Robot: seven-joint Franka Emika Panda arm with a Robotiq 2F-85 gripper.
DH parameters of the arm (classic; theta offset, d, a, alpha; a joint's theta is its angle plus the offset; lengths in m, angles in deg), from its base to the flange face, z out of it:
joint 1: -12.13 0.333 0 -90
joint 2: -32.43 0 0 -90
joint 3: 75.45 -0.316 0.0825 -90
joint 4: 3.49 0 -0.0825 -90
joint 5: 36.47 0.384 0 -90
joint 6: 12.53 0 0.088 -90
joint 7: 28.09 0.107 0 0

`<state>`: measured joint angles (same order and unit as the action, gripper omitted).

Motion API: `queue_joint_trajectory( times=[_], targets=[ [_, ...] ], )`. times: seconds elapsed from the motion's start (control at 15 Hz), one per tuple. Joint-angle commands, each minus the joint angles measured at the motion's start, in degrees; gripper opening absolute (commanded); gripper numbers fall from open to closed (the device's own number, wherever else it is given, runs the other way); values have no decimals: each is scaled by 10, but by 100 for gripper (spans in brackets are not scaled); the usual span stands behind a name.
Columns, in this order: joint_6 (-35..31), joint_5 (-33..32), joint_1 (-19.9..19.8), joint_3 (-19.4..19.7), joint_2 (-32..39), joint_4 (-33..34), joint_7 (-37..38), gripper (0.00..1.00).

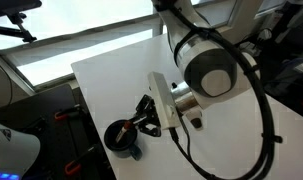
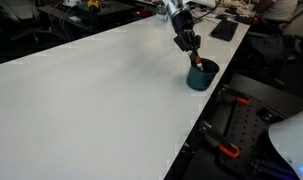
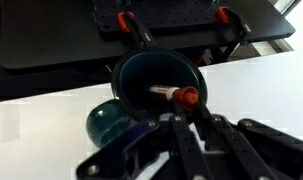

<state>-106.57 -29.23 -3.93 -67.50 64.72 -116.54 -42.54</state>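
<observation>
One dark mug [image 1: 121, 137] stands at the lower centre of an exterior view, gripper [image 1: 141, 121] just above its rim. In an exterior view, upper right, the mug sits near the table [image 2: 91, 100] edge. In the wrist view, the gripper is clenched on a marker [image 3: 171, 94] inside the mug.

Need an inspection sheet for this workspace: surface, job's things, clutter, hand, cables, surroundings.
Surface: white table, no spills seen.
Job's things: dark teal mug upright near the table edge; marker with an orange end inside it.
Clutter: dark flat item at the far end.
Hand: hand over the mug, shut on the marker's orange end.
Cables: black cable loops off the arm.
Surroundings: black perforated board with orange clamps beside the table.
</observation>
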Motion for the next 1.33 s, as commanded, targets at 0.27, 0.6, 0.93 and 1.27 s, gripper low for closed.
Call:
queue_joint_trajectory(
  times=[0.27, 0.6, 0.93, 1.27],
  targets=[
    [-4, 19, -13, -4, 2, 2, -7, 4],
    [7, 42, -25, -2, 7, 12, -2, 4],
    [22, 75, -40, 2, 9, 27, 5, 4],
    [29, 99, -52, 3, 15, 50, 7, 4]
  ],
)
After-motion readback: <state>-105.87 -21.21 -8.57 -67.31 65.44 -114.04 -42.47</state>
